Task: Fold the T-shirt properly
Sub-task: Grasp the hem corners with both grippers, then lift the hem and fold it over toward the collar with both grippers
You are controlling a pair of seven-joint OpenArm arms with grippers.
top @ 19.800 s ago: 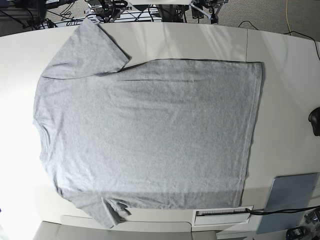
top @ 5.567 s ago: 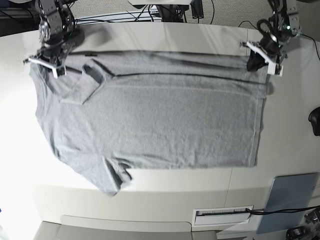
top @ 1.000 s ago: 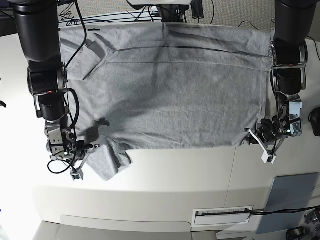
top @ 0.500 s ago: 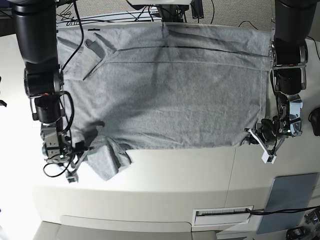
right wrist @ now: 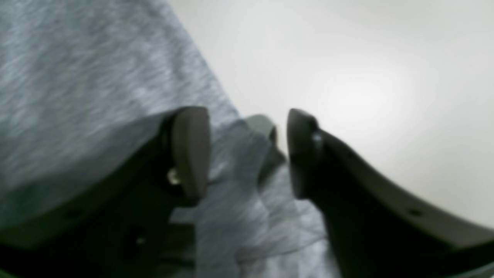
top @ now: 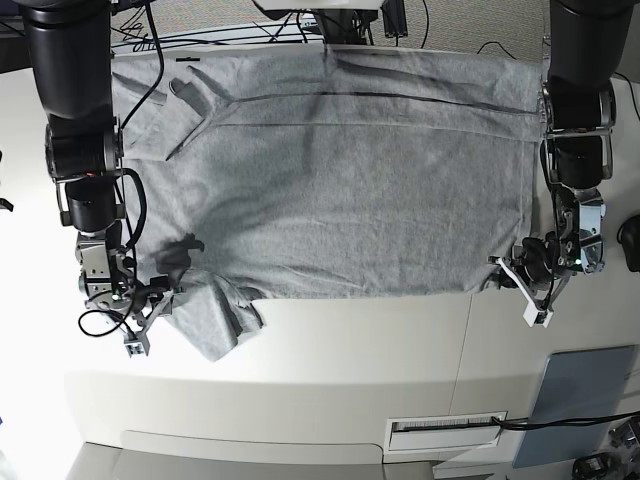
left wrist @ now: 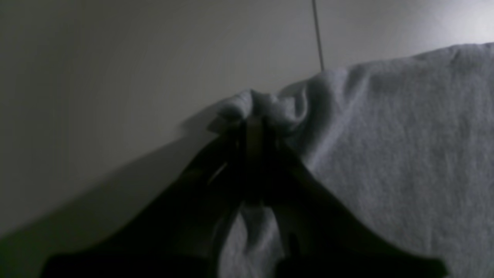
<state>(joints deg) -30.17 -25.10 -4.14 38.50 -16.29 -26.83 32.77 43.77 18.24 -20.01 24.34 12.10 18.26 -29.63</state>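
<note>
One table (top: 330, 370) is carrying everything, pale and split by a seam. One T-shirt (top: 340, 190) is lying spread across its far half, plain side up, a dark crease running along near the far edge; one sleeve (top: 215, 318) is sticking out at the near corner in the base view, and another is lying folded over at the far corner. Two arms are reaching down over it, one at each side edge. One grey-blue pad (top: 580, 395) is sitting at the table's near corner, well apart from the shirt. The left gripper (top: 522, 283) is pinching the shirt's hem corner, its jaws closed tight on a bunched fold of cloth. The right gripper (top: 150, 315) is standing with its jaws parted over the sleeve's edge, gripping nothing.
</note>
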